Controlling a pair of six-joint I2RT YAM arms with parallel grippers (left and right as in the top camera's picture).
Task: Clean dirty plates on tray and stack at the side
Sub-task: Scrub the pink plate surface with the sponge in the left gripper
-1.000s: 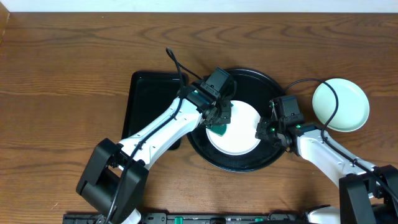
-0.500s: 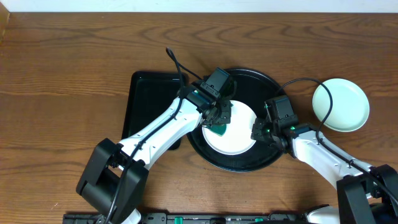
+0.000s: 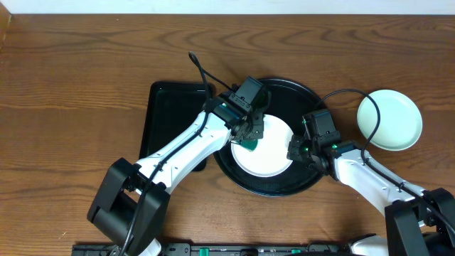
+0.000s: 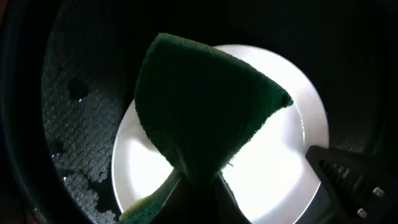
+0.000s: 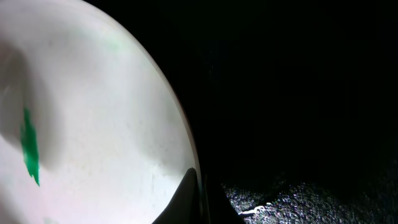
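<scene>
One dirty plate (image 3: 273,154) lies on the round black tray (image 3: 284,89). My left gripper (image 3: 250,135) is shut on a green sponge (image 3: 252,146) and holds it above the plate's left part. In the left wrist view the sponge (image 4: 205,112) covers much of the plate (image 4: 273,168), with the gripper (image 4: 199,190) under it. My right gripper (image 3: 294,151) is shut on the plate's right rim. In the right wrist view its fingers (image 5: 199,190) pinch the rim of the plate (image 5: 112,118), which carries a green smear (image 5: 28,149).
A pale-mint plate (image 3: 389,119) sits on the table to the right of the round tray. A rectangular black tray (image 3: 162,117) lies to the left, partly under my left arm. The tray floor (image 5: 298,93) shows beside the plate, with some shiny droplets on it.
My right gripper has moved a little left with the plate. The sponge has shifted slightly above the plate.
</scene>
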